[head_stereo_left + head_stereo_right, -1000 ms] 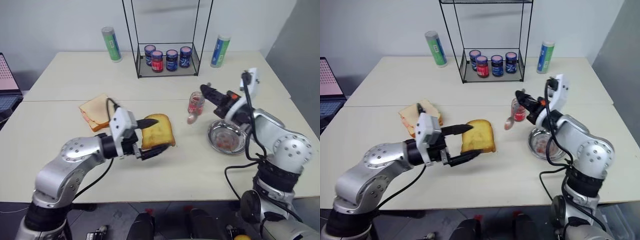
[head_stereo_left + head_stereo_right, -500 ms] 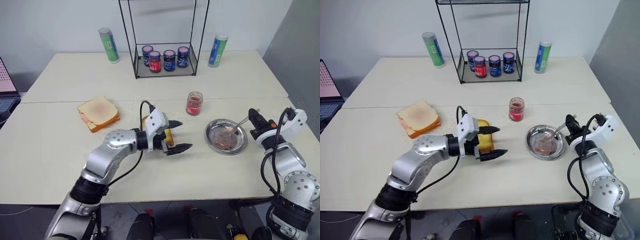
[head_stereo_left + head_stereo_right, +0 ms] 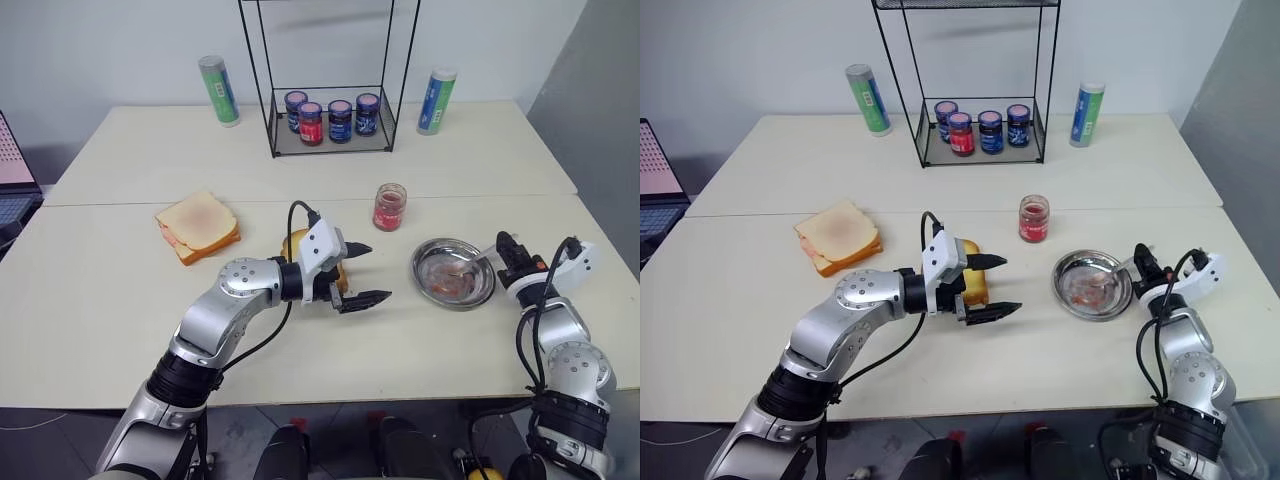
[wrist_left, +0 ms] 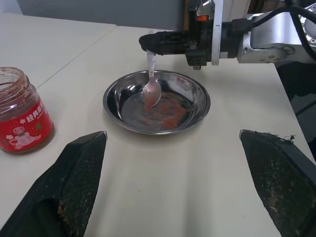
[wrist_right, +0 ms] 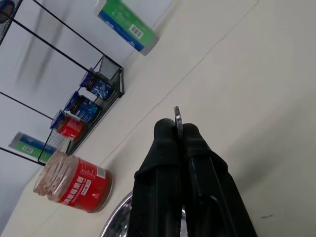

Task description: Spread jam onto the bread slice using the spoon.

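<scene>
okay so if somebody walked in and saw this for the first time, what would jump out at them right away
Probably the right end effector at the table's right side, shut on the spoon, whose bowl dips into the jam-smeared steel dish. Next, the left end effector with its fingers wide open at the centre, just right of the golden bread slice, with the open jam jar standing behind them.

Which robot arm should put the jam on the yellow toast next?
The right arm, probably: its fingers already pinch the small silver spoon, its bowl in the jam-smeared round steel dish. The left fingers are open beside the golden-yellow toast slice.
</scene>
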{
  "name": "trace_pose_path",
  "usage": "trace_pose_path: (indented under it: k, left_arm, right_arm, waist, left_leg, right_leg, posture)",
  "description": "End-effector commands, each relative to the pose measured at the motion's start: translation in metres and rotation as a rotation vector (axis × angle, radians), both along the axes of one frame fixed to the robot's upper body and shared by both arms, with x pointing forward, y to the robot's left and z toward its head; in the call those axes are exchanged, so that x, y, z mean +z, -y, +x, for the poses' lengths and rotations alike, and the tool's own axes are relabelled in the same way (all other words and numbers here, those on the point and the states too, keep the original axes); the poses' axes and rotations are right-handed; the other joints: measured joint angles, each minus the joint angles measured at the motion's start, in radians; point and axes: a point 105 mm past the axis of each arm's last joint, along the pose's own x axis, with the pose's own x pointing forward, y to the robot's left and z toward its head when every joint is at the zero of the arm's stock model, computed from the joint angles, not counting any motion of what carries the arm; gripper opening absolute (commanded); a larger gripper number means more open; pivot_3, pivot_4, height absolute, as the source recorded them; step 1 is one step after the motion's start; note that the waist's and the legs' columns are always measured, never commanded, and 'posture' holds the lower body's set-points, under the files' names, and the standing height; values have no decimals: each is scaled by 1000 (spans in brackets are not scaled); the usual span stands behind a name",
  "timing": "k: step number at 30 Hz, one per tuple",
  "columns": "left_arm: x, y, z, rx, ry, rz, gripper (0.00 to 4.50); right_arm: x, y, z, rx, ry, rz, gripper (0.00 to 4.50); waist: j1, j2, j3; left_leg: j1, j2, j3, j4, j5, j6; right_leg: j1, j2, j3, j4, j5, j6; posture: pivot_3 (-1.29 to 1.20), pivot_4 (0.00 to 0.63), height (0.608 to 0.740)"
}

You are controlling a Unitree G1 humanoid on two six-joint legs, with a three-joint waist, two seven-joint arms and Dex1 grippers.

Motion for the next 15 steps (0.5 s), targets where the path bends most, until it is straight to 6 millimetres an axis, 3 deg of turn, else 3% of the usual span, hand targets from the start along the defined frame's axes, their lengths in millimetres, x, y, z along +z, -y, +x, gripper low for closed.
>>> trace_pose_path:
  k: [1, 4, 15]
  left_arm:
    - [12, 3, -3, -15, 46, -18, 4500]
    - [13, 2, -3, -14, 48, -20, 4500]
    - [15, -2, -1, 6, 54, -22, 4500]
  right_arm:
    - [12, 5, 1, 5, 69, 43, 71]
    - [10, 4, 2, 17, 68, 63, 557]
    - [9, 8, 2, 12, 52, 56, 3137]
  waist:
    - [0, 0, 0]
    - [0, 0, 0]
    - [0, 0, 0]
  left_leg:
    - [0, 0, 0, 0, 0, 0]
    - [0, 0, 0, 0, 0, 0]
    - [0, 0, 0, 0, 0, 0]
  right_leg:
    - [0, 0, 0, 0, 0, 0]
    - [0, 0, 0, 0, 0, 0]
    - [0, 0, 0, 0, 0, 0]
  posture:
    - [0, 150, 740]
    - [0, 150, 740]
    - [0, 150, 740]
